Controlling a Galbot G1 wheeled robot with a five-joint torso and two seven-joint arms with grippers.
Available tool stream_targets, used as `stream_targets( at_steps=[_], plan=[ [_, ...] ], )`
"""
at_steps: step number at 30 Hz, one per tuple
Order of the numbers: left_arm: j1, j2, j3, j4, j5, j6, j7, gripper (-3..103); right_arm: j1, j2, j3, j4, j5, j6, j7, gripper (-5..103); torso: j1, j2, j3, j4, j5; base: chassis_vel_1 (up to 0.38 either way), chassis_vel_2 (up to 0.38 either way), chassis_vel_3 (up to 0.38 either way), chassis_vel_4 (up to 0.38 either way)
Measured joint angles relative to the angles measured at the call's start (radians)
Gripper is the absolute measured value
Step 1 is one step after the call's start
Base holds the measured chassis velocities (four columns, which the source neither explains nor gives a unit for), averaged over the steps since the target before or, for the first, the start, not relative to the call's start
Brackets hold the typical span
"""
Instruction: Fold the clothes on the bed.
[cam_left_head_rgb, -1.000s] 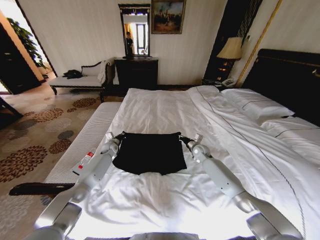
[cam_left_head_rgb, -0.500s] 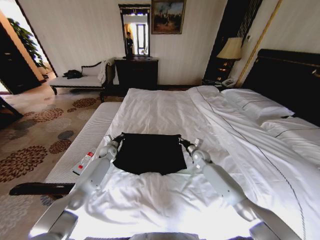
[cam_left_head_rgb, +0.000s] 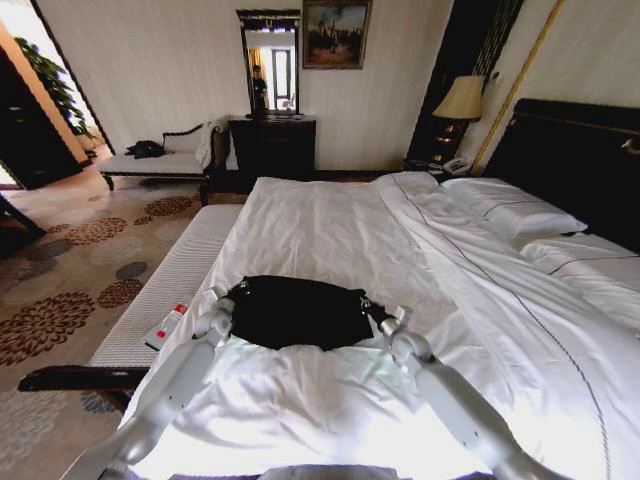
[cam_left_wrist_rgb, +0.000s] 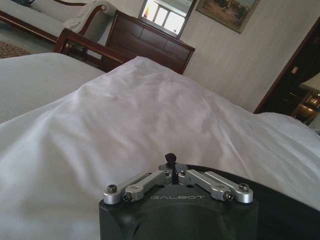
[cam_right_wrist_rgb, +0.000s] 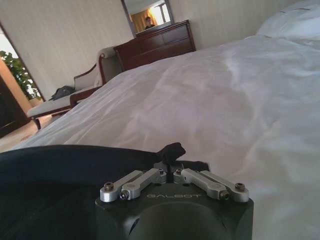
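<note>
Gripping the black T-shirt (cam_left_head_rgb: 297, 312) by its two far corners, your grippers hold it low over the white bed (cam_left_head_rgb: 330, 225), near the foot end.

From the head, you see the left gripper (cam_left_head_rgb: 236, 291) and right gripper (cam_left_head_rgb: 364, 303) at opposite corners of the dark cloth, which sags between them onto the duvet; no lettering shows. From the left wrist, your left gripper's (cam_left_wrist_rgb: 171, 161) fingers are pressed together on a small tuft of black fabric, with the shirt (cam_left_wrist_rgb: 280, 200) beside the housing. From the right wrist, your right gripper (cam_right_wrist_rgb: 171, 152) pinches a bunched black fold, and the shirt (cam_right_wrist_rgb: 65, 170) extends slackly toward the other arm.
</note>
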Motion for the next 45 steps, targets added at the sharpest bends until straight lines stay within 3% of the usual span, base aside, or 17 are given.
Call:
stream_targets(
  at_steps=[13, 23, 45],
  plan=[
    [0.160, 0.081, -0.067, -0.180, -0.008, -0.014, 0.010, 0, -0.112, -0.025, 0.053, 0.140, -0.074, 0.037, -0.007, 1, 0.000, 0.000, 0.000, 0.0001, -0.0003, 0.000, 0.000, 0.000, 0.000],
    [0.217, 0.124, -0.086, -0.184, 0.008, -0.033, 0.034, 0, -0.258, -0.016, 0.112, 0.155, -0.187, 0.116, -0.052, 1, 0.000, 0.000, 0.000, 0.0000, -0.0002, 0.000, 0.000, 0.000, 0.000],
    [0.307, 0.151, -0.124, -0.240, 0.041, -0.057, 0.037, 0, -0.337, -0.011, 0.124, 0.214, -0.220, 0.128, -0.048, 1, 0.000, 0.000, 0.000, 0.0001, -0.0001, 0.000, 0.000, 0.000, 0.000]
  ],
)
